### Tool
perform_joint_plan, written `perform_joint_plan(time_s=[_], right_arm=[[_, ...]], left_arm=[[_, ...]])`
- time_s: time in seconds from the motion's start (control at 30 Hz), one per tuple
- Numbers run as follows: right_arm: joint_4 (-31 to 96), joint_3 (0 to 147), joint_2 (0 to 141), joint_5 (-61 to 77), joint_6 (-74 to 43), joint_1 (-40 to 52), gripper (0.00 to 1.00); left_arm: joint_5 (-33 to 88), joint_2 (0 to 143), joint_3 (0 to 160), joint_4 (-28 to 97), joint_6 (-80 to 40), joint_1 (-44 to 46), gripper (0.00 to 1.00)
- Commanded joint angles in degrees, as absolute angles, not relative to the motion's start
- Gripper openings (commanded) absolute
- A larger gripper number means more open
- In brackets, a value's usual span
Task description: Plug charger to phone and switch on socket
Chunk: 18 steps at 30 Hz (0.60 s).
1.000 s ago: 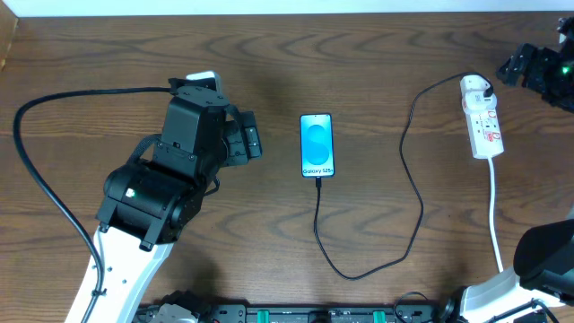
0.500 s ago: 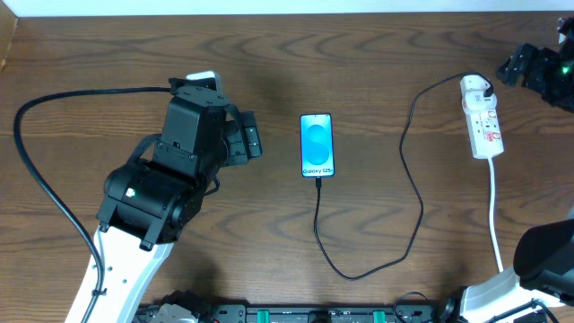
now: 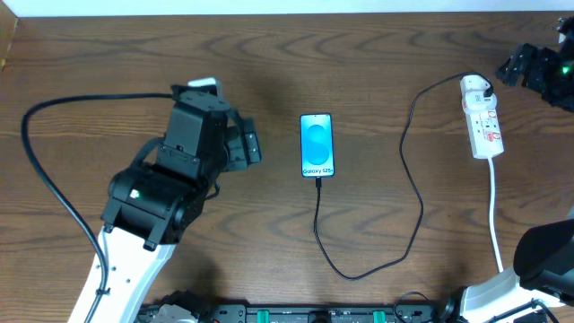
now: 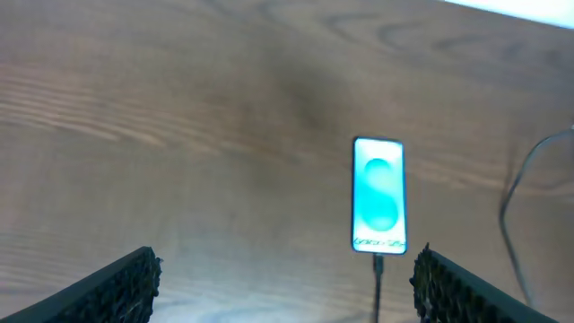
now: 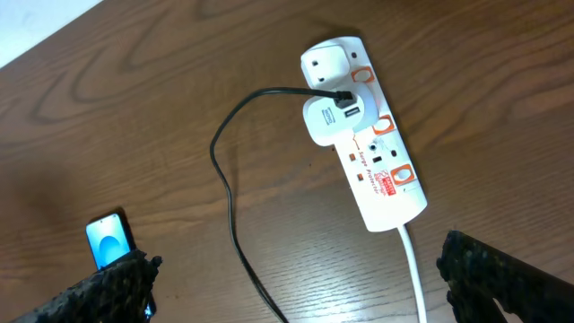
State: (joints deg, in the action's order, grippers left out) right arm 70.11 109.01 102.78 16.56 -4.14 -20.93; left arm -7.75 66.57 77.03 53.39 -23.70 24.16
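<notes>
Left arm has nudged a little since the earlier frames, and its black trailing cable (image 3: 54,179) lies slightly shifted; nothing else moved. Phone (image 3: 317,145) lies flat at mid worktop (image 3: 134,54), screen up and lit cyan, white text strip at its near end. Charger (image 3: 413,179) meets the phone's near edge with its plug tip, runs toward the robot, loops right, then climbs in a wavy line to the white adapter (image 5: 327,117) seated in the far end of the socket (image 3: 482,121). Socket lies lengthwise at the right side of the worktop, well apart from the phone, red markings along its face; switch position too small to tell. White cord (image 3: 495,215) leaves its near end toward the robot. Left hand (image 3: 254,145) sits to the phone's left, near but not touching, fingers wide apart and empty. Right hand (image 3: 513,68) hangs just right of the socket's far end, fingers spread fully, holding nothing.
</notes>
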Motion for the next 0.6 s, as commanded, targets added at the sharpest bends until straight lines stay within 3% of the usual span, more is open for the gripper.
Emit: perform_joint_plan(time_s=[0.0,0.57], right_arm=[[70.1,109.1,102.3,17.0,-4.9,-20.9,0.99],[70.1,109.1,102.3,17.0,-4.9,-20.9,0.99]], left_arm=[[-8.8,63.9,70.6,52.0,-22.9,23.8,0.9],[-17.4,39.4,34.6,19.4,-22.9,23.6,0.9]])
